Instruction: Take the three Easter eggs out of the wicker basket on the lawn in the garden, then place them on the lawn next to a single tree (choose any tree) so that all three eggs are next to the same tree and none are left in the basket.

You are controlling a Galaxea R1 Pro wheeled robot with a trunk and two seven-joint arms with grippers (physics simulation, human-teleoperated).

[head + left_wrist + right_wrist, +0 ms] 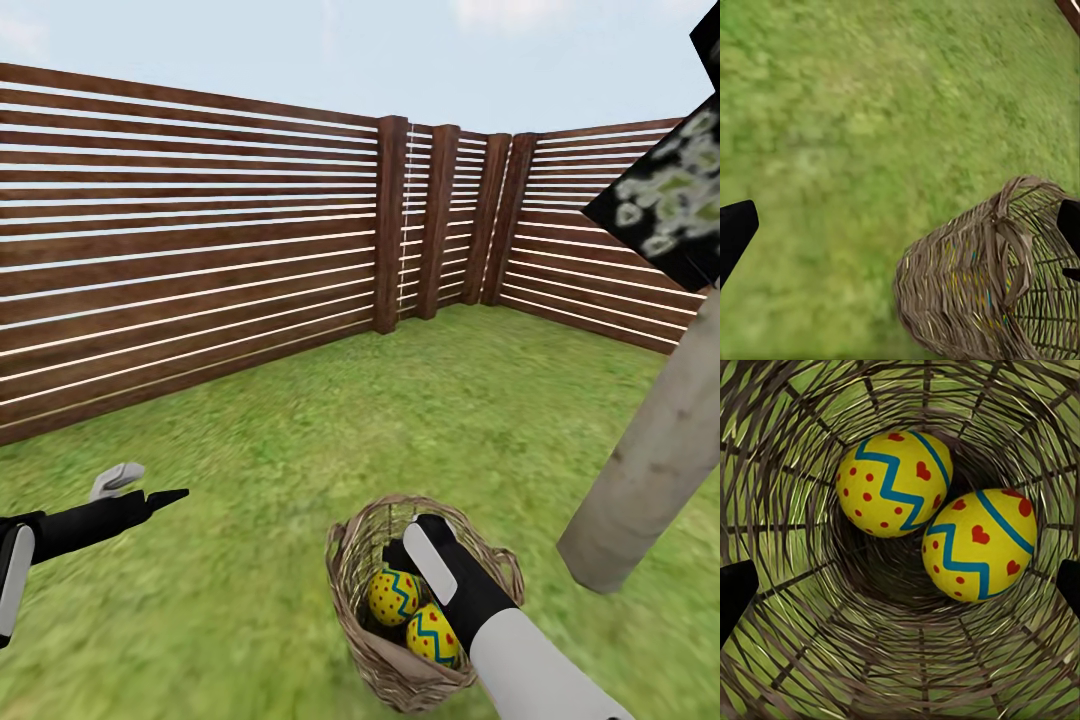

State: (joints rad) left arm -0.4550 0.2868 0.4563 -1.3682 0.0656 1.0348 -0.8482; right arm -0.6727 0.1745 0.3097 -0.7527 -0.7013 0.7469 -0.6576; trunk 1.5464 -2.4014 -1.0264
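Inside the wicker basket (352,590), two Easter eggs (894,484) lie ahead of the released right claw (900,585).

We see two smooth white-shelled arms with glossy black wrist sections: the left arm (60,528) ends in pointed black fingers (165,496).

surface: the lawn (300,440), mottled green grass, flat, reaching to the wooden fence (200,250) from 9 to 2 o'clock
at 6 o'clock: the wicker basket (352,600) standing on the grass
at 4 o'clock: the tree (655,460), its grey-beige trunk rising from the grass, near the basket
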